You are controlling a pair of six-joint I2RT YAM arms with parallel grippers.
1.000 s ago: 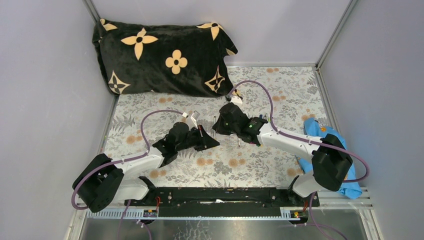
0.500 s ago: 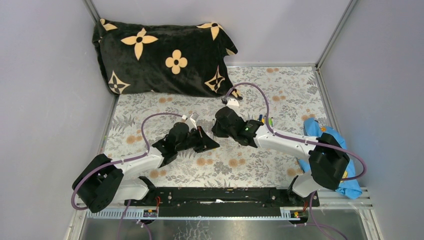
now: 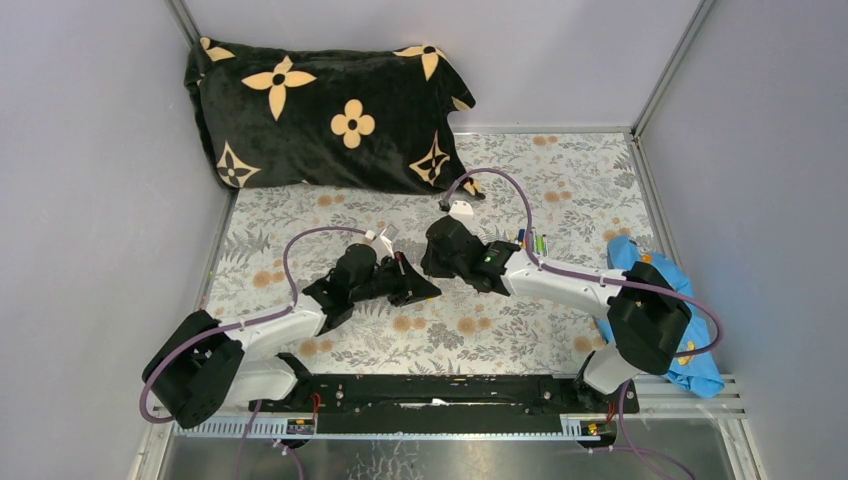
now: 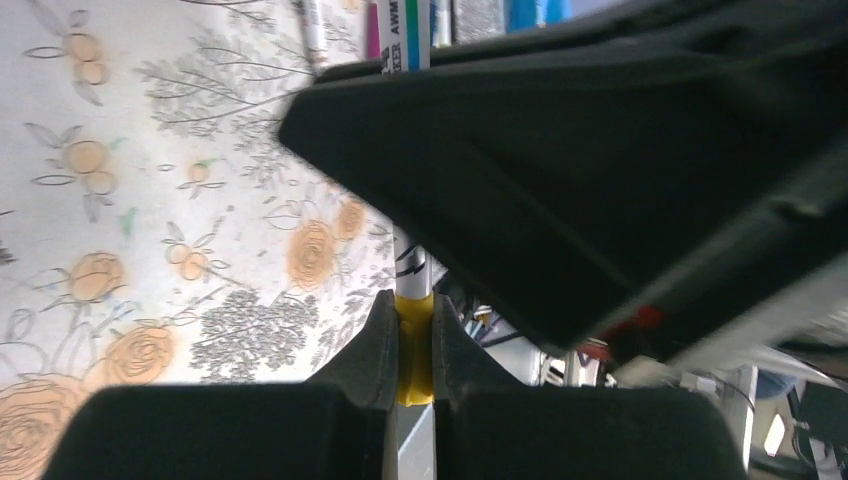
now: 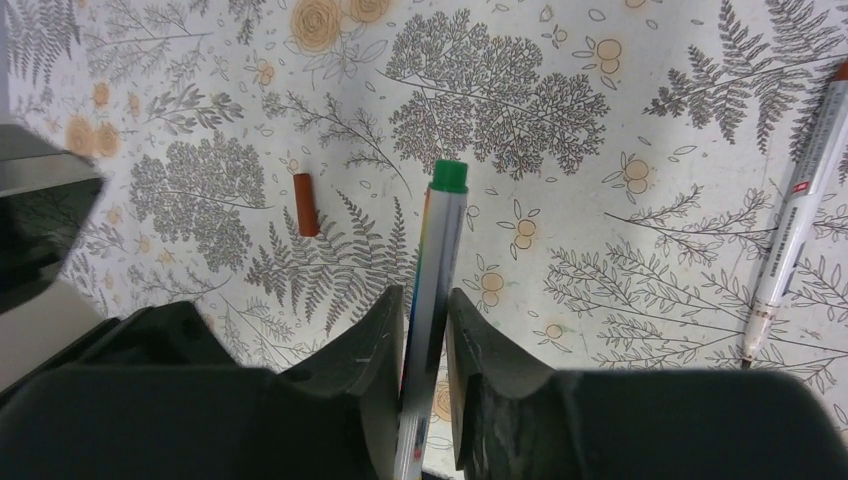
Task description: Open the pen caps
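Observation:
My left gripper (image 4: 414,312) is shut on the yellow pen cap (image 4: 415,350) of a whitish pen (image 4: 411,268). The barrel runs up into my right gripper's black body (image 4: 600,170). My right gripper (image 5: 427,302) is part open around that pen's barrel (image 5: 437,250); its green end (image 5: 449,176) sticks out past the fingers. In the top view the left gripper (image 3: 424,289) and right gripper (image 3: 433,262) meet tip to tip at mid-table. A loose red-brown cap (image 5: 306,204) lies on the mat. Several more pens (image 3: 533,243) lie behind the right arm.
Another whitish pen (image 5: 795,225) lies on the floral mat (image 3: 560,180) to the right. A black flowered pillow (image 3: 320,110) fills the back left. A blue cloth (image 3: 695,365) lies at the right edge by the right arm's base. Walls enclose three sides.
My right gripper has moved only slightly and was already close to my left gripper. The left arm has barely moved.

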